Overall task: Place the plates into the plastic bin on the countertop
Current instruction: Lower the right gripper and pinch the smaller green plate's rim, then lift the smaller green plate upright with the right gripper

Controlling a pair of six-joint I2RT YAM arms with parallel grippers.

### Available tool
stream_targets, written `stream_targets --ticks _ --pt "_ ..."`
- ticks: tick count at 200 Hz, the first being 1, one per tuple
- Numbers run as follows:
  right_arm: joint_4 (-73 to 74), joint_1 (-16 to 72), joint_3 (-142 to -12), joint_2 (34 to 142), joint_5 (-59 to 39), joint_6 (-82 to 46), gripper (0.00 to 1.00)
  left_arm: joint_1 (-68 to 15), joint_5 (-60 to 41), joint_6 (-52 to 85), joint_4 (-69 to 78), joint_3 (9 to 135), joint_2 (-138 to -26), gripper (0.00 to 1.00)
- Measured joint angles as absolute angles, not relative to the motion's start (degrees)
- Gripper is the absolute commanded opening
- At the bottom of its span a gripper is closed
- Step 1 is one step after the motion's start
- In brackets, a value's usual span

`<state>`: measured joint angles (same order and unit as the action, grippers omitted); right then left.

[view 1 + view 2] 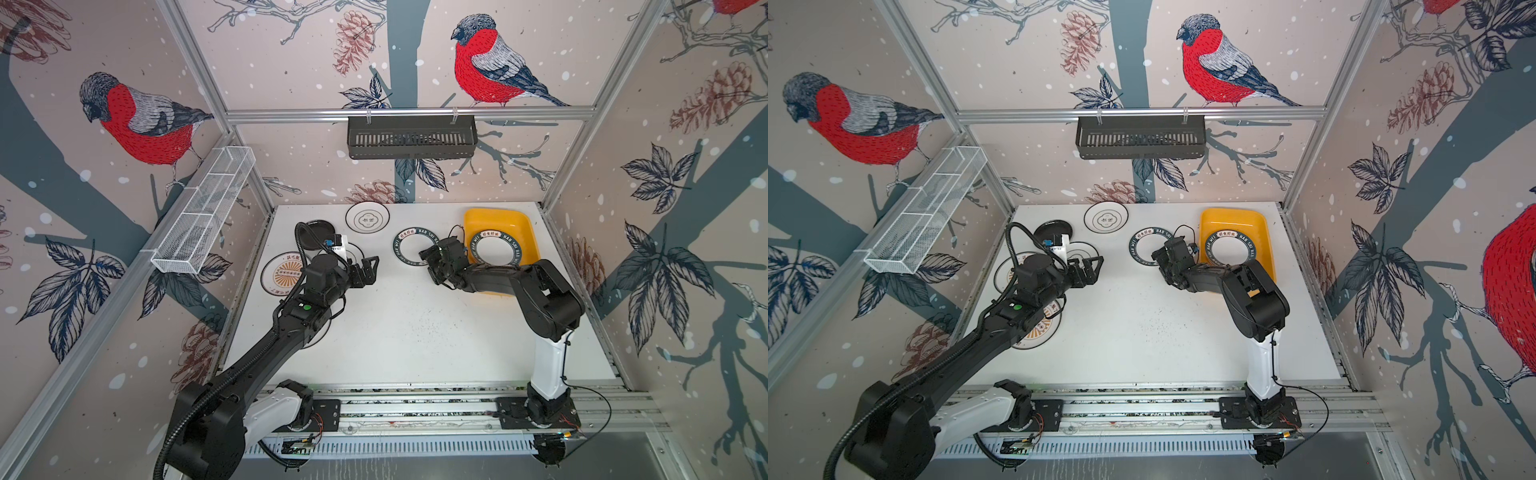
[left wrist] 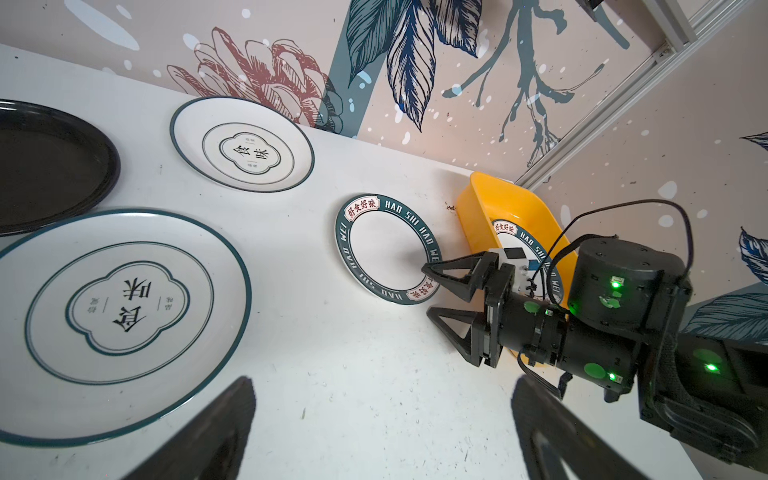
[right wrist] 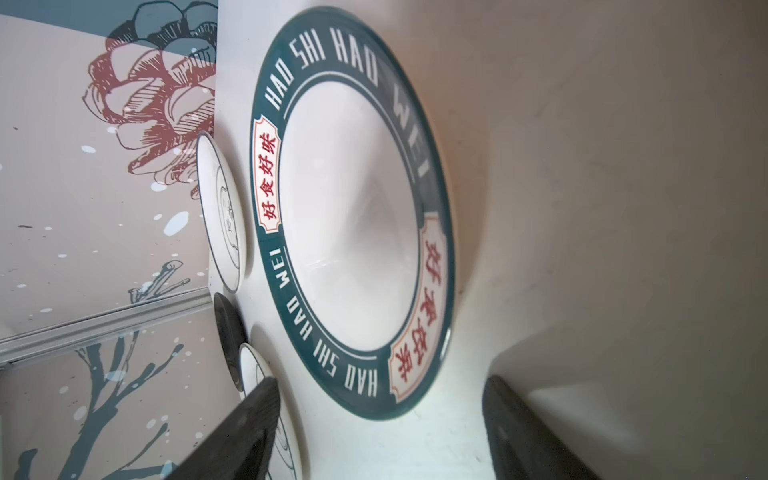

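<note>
Tabletop (image 1: 415,332): white, speckled, carrying all items listed.

Plastic bin (image 1: 498,216): yellow, at the rear right of the tabletop. It holds one green-rimmed plate (image 1: 494,249), lying flat inside.

Lettered plate (image 1: 409,247): a second green-rimmed piece marked "HAO SHI HAO WEI", flat on the tabletop just left of the plastic bin and outside it. It is also seen from the left wrist (image 2: 386,249) and from the right wrist (image 3: 349,208).

Right gripper (image 1: 428,266): low at the near right edge of the lettered plate. Jaws are parted and nothing is clamped. In the left wrist view (image 2: 428,291) one finger overlaps the plate's rim while the other lies off it; contact cannot be confirmed.

Left gripper (image 1: 372,268): above bare tabletop at centre left. Jaws are fully released and empty.

Other plates, all outside the plastic bin:
- Quatrefoil plate (image 1: 368,217) at rear centre.
- Black plate (image 1: 322,228) at rear left.
- A larger emblem plate (image 2: 120,320) near it, mostly hidden by the left arm in both top views.
- Sunburst plate (image 1: 282,274) at the left edge.
- A further orange-centred plate (image 1: 1038,332) partly under the left arm.
</note>
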<state>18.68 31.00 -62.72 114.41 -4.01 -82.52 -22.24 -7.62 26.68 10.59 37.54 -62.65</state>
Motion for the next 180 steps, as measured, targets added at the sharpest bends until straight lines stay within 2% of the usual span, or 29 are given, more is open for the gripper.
stream_targets --ticks 22,53,88,180 --pt "20.1 31.1 -62.6 115.0 -3.6 -84.0 0.69 -22.2 -10.2 26.6 12.1 37.0 -64.3 0.96" --pt "21.2 31.2 -62.2 115.8 -2.5 -85.6 0.54 -22.2 -15.9 26.6 14.3 37.3 -69.1 0.96" --pt "24.2 31.4 -60.4 116.5 -1.0 -87.2 0.28 -22.3 -20.3 26.8 16.2 38.6 -73.3 0.97" --pt "33.7 31.0 -56.4 118.5 1.1 -92.7 0.10 -22.3 -22.9 26.8 17.9 39.4 -76.8 0.97"
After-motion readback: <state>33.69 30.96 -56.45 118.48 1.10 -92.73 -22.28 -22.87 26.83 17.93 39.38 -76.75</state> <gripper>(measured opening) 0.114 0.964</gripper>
